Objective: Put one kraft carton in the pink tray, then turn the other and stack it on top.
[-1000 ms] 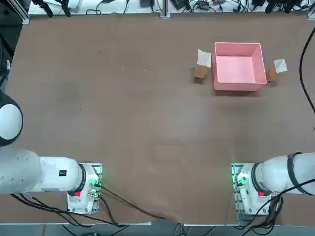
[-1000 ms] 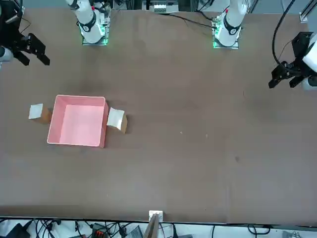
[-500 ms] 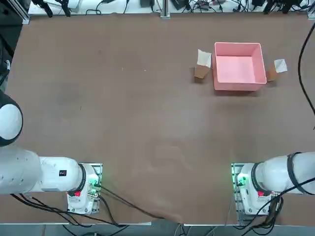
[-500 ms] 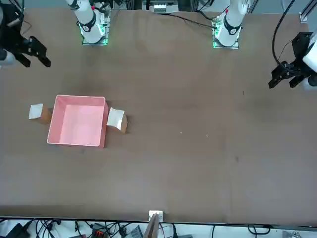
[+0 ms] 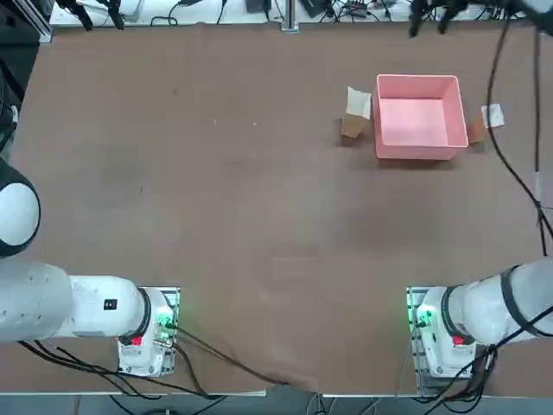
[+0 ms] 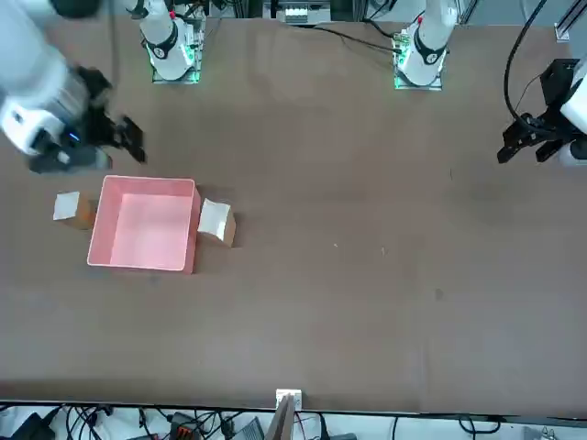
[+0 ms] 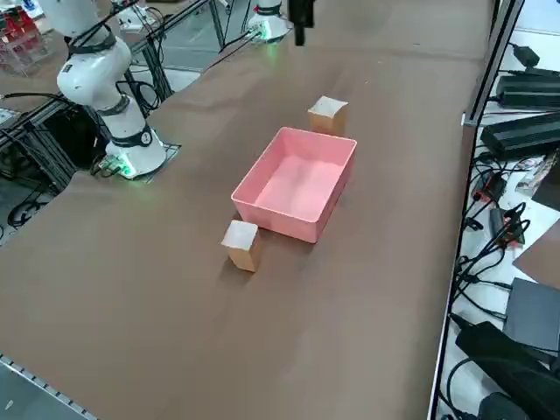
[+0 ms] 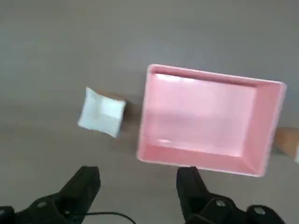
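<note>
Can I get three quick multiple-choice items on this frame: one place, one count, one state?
1. Where do the two cartons sit?
A. both inside the tray
B. one on each side of the tray, on the table
C. stacked on each other

2. How many cartons are in view?
A. one
B. two
C. three

3. What is the right hand doing?
A. open, holding nothing
B. shut on a carton
C. shut on the tray wall

Answers:
1 B: one carton and the other carton flank the pink tray.
2 B: only those two show.
3 A: the right hand hangs above the table with fingers spread and nothing between.
</note>
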Controlling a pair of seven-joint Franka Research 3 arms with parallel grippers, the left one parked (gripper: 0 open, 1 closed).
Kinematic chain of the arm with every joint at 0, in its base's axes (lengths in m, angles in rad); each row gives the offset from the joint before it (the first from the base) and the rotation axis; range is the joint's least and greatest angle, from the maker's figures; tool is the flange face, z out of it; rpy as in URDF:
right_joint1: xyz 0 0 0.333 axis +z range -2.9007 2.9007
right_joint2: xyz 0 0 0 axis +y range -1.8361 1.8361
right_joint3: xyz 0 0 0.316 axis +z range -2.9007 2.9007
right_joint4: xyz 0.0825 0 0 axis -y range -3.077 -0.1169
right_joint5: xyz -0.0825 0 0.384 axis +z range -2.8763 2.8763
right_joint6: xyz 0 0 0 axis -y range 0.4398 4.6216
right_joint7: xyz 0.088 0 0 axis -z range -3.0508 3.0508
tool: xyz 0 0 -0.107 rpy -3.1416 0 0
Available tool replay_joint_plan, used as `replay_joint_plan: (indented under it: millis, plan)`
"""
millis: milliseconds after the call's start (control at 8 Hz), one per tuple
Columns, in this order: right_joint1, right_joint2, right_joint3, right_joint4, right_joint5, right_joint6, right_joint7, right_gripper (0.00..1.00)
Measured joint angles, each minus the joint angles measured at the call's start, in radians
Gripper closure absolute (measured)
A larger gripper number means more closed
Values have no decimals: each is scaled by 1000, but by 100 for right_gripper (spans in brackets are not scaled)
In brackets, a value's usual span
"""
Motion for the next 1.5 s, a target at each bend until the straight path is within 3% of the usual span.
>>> replay_joint_plan:
  millis: [375, 625, 1125, 1500]
  plan:
    - [134, 160, 2, -7, -22, 183, 172, 1]
    - [161, 254, 1, -9, -23, 272, 194, 4]
    - [172, 371, 0, -11, -23, 320, 226, 18]
    - [202, 415, -1, -11, -23, 321, 293, 21]
